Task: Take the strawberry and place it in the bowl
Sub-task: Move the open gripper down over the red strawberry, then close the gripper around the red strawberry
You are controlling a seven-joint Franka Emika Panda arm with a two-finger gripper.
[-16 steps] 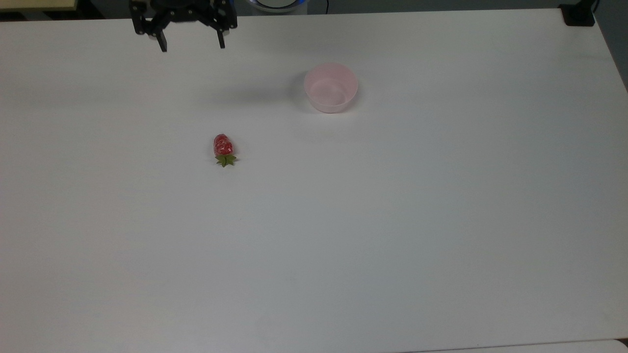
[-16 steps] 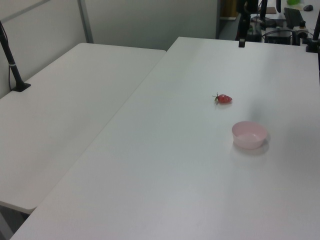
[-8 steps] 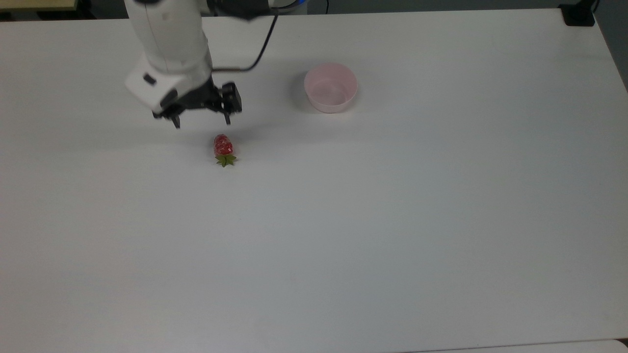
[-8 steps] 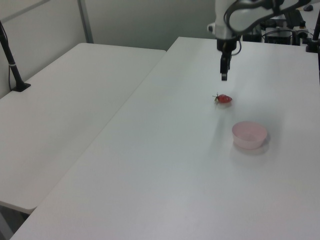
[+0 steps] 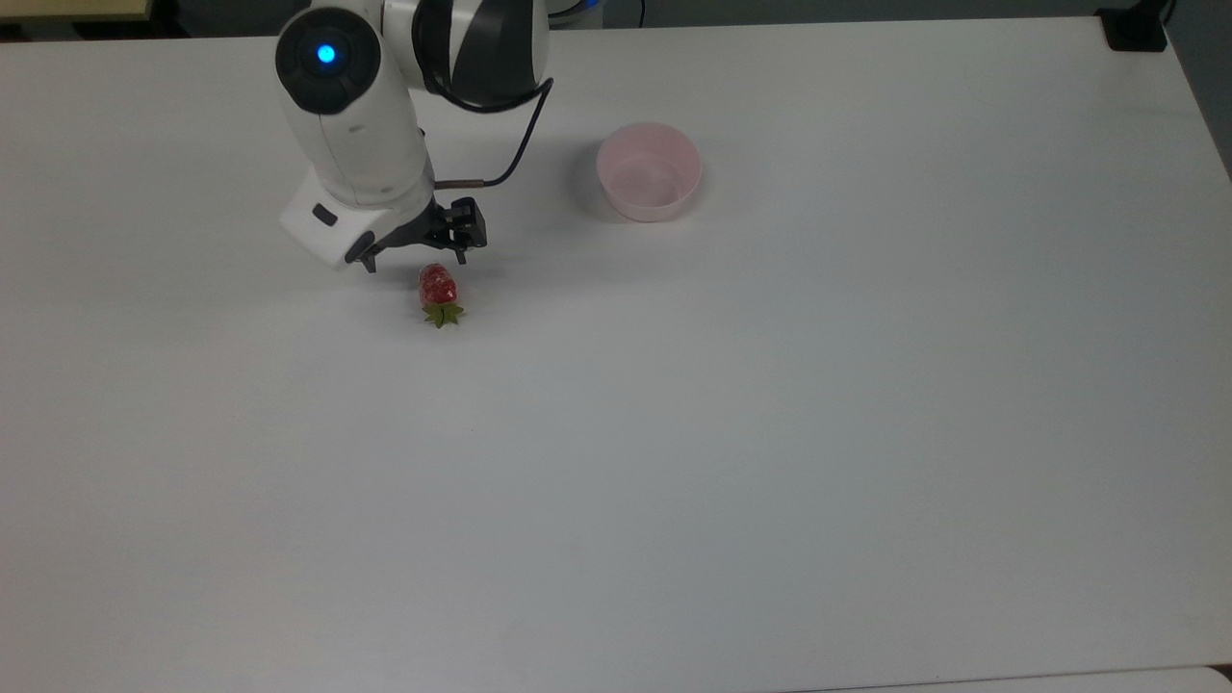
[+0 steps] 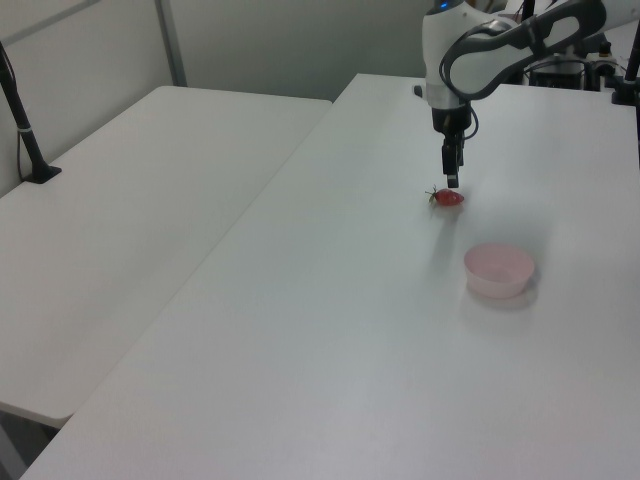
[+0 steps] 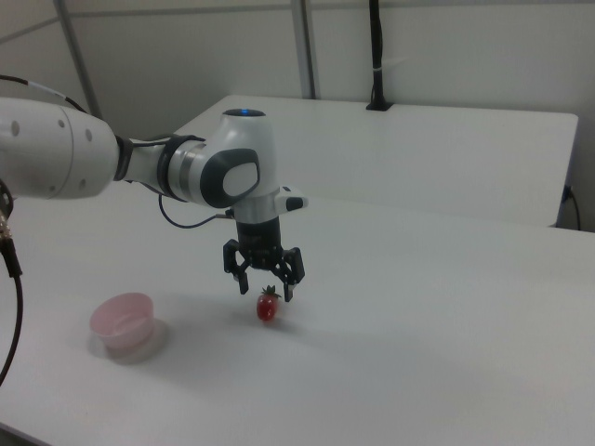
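The red strawberry (image 5: 438,287) (image 6: 448,197) (image 7: 268,307) lies on its side on the white table (image 5: 674,433), its green cap toward the top view's bottom. My gripper (image 5: 414,262) (image 6: 452,182) (image 7: 265,290) hangs open just above it, black fingers spread to either side, touching nothing. The pale pink bowl (image 5: 648,171) (image 6: 498,269) (image 7: 123,324) stands empty, to the top view's right of the strawberry and a little farther up the table.
A second white table (image 6: 150,200) (image 7: 390,149) adjoins this one. A black post (image 6: 22,120) (image 7: 376,56) is clamped on it. A black clamp (image 5: 1136,27) sits at the top view's upper right corner. The arm (image 5: 356,125) leans over the table's upper left part.
The arm has come down from the top view's upper edge toward the strawberry, and the open gripper now hangs right over it. Strawberry and bowl have not moved.
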